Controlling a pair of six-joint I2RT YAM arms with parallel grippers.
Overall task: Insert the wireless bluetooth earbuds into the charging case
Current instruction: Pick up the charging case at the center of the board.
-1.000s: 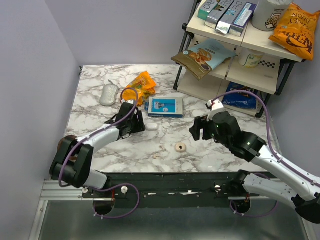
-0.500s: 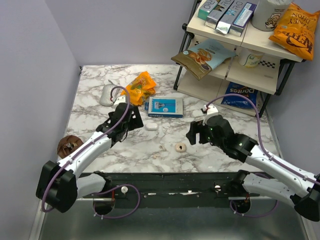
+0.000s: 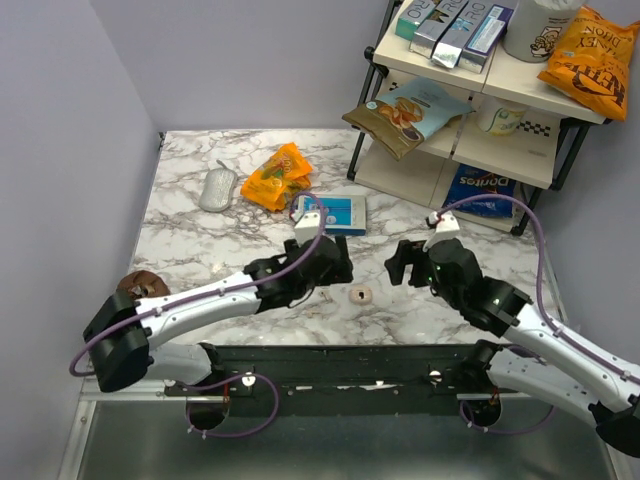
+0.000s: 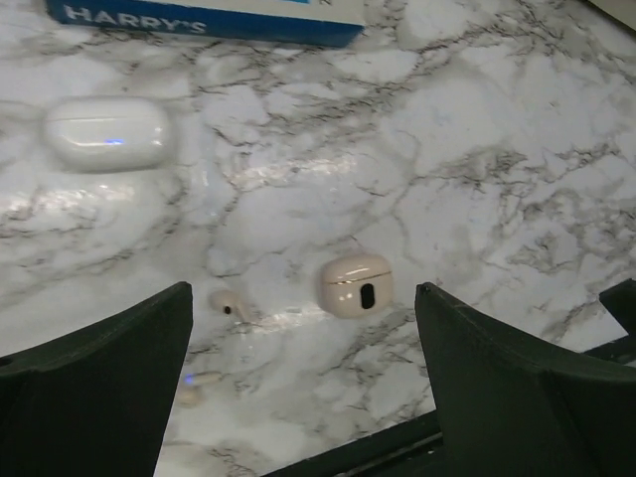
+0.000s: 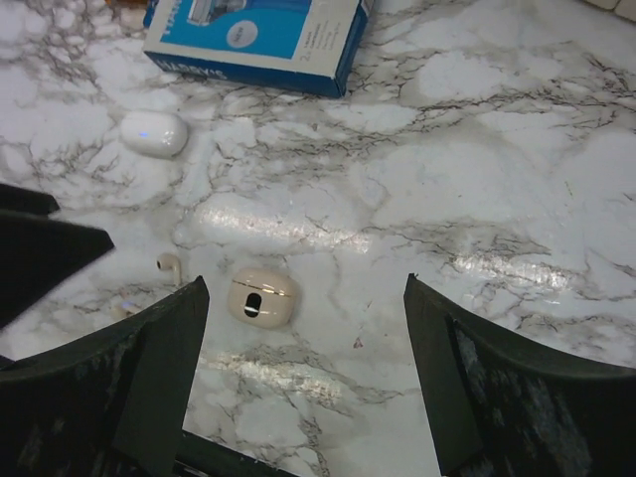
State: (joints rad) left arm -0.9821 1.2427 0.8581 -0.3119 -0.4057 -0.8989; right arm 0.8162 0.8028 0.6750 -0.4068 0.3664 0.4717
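near the table (image 4: 477, 149) front edge, the earbuds (image 4: 355, 285) lie apart.

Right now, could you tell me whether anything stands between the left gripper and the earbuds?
Nothing visible does. The open left gripper hangs over the earbuds, which lie on the bare marble table. The charging case lies apart from them, its lid apparently shut.

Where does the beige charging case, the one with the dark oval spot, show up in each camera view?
Top external: the beige charging case lies just below the picture's centre.
Left wrist: the beige charging case sits slightly right of and below centre.
Right wrist: it sits lower left of centre.
Shared landmark: the blue Harry's box lies beyond it in every view.
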